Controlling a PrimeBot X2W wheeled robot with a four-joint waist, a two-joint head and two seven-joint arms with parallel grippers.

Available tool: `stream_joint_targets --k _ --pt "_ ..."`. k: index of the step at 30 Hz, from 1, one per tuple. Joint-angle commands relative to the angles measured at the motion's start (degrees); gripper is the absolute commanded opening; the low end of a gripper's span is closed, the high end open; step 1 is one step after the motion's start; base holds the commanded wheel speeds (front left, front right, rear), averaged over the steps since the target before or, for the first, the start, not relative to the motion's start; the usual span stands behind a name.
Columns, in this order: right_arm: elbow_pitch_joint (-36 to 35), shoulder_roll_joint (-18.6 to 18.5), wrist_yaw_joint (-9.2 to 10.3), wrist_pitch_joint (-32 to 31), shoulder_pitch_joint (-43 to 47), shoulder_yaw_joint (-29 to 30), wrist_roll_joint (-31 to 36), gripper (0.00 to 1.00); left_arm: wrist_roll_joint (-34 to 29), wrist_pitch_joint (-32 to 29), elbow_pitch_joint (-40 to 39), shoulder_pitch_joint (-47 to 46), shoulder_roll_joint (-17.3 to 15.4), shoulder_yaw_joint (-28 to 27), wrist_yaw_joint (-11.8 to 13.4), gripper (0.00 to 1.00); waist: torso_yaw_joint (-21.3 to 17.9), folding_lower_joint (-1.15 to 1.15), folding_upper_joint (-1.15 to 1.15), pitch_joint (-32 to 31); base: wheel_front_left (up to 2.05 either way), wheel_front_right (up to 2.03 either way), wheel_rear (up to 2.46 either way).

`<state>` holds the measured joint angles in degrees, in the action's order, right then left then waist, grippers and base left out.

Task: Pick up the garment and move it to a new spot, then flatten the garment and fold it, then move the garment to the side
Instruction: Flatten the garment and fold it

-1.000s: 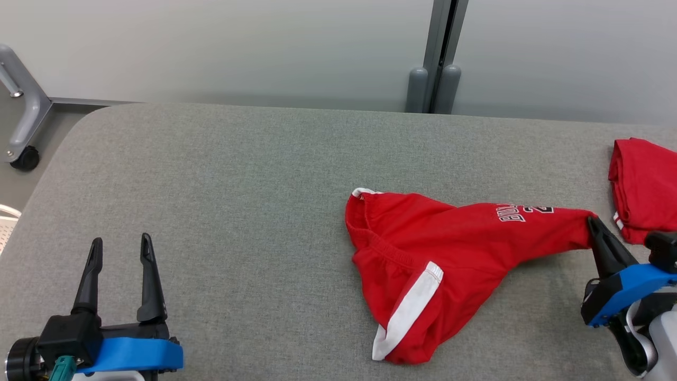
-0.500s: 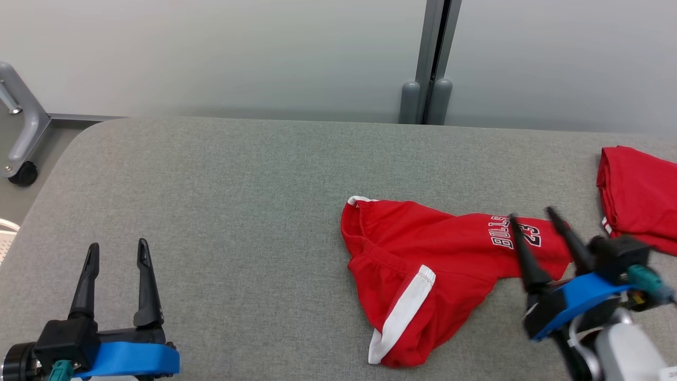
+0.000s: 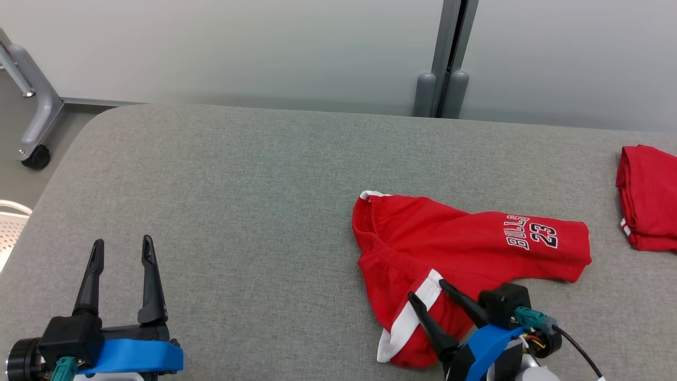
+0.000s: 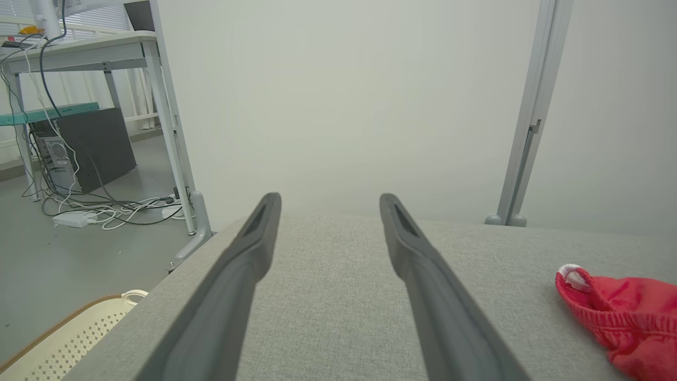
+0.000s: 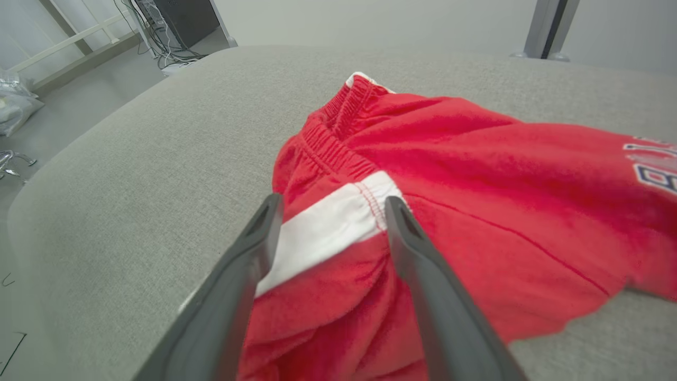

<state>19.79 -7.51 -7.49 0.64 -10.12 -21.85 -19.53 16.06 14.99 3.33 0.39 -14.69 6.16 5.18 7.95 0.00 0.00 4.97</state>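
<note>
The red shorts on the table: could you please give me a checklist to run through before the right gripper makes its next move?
1. Right gripper jaws open: ok.
2. Right gripper lined up on the red shorts: ok, the white stripe lies between the jaws in the right wrist view.
3. Jaws already touching the cloth: cannot tell.
4. Shorts lying flat: not ok, the near leg is bunched and the waistband is rumpled.
5. Left gripper open and away from the shorts: ok, it hovers over bare table.
6. Other red garment apart from the shorts: ok, grey table shows between them.
</note>
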Motion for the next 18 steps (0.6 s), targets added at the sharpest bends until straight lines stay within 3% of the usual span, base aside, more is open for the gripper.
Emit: stream_joint_targets --k 1,2,4,10,18 --pt "1.4 0.3 -0.01 0.7 -0.5 -0.2 0.4 1.00 -0.3 0.3 0.1 -0.7 0.0 -0.2 0.0 1.00 0.3 0.00 0.00 0.1 0.00 0.00 0.00" --pt "2.1 0.4 -0.01 1.0 -0.9 -0.3 0.6 0.54 -0.3 0.3 0.1 -0.7 0.0 -0.2 0.0 1.00 0.4 0.00 0.00 0.1 0.00 0.00 0.00" --pt "3.3 0.8 -0.01 1.3 -1.6 -0.7 0.6 0.00 -0.5 0.3 0.0 -0.5 0.2 -0.3 0.1 1.00 0.4 0.00 0.00 0.2 0.00 0.00 0.00" --pt "4.6 2.0 -0.01 4.3 -5.0 -2.9 0.5 0.00 -0.6 0.3 0.2 -0.9 0.5 -0.2 -0.1 1.00 0.9 0.00 0.00 0.2 0.00 0.00 0.00" --pt "5.5 3.8 -0.01 6.5 -9.4 -11.2 -2.0 0.00 -0.7 0.3 0.4 -0.5 0.2 -0.2 -0.3 1.00 1.6 0.00 0.00 -0.3 0.00 0.00 0.00"
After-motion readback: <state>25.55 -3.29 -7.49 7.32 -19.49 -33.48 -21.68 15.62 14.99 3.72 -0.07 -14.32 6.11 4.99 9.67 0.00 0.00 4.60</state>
